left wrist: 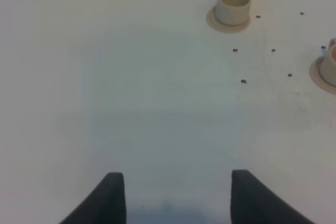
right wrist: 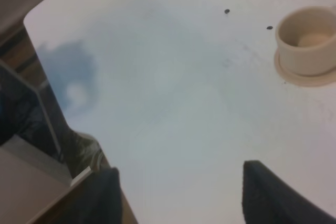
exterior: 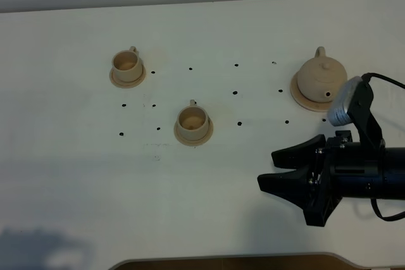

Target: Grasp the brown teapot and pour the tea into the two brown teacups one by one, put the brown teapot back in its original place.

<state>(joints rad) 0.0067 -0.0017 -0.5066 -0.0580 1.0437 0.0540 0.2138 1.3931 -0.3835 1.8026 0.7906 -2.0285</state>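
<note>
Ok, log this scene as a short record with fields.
teapot: brown teapot upright, lid on, on its wide saucer
teacups: far cup and near cup, each on its own saucer
right end effector: open, empty, apart from teapot
left end effector: open, empty, over bare table
stage: teapot not yet grasped

Matt, clay-like teapot [exterior: 321, 77] and 2 teacups [exterior: 127, 62] [exterior: 192, 119] — smooth white table [exterior: 63, 188], matt black plastic right gripper [exterior: 267, 169].

- Your right hand [exterior: 267, 169] is matte black, with two tapering fingers [exterior: 296, 152].
- A silver-grey camera module [exterior: 345, 100] and a black cable [exterior: 387, 81] ride its wrist.
- Your left hand [left wrist: 176, 195] looks equally dark.
</note>
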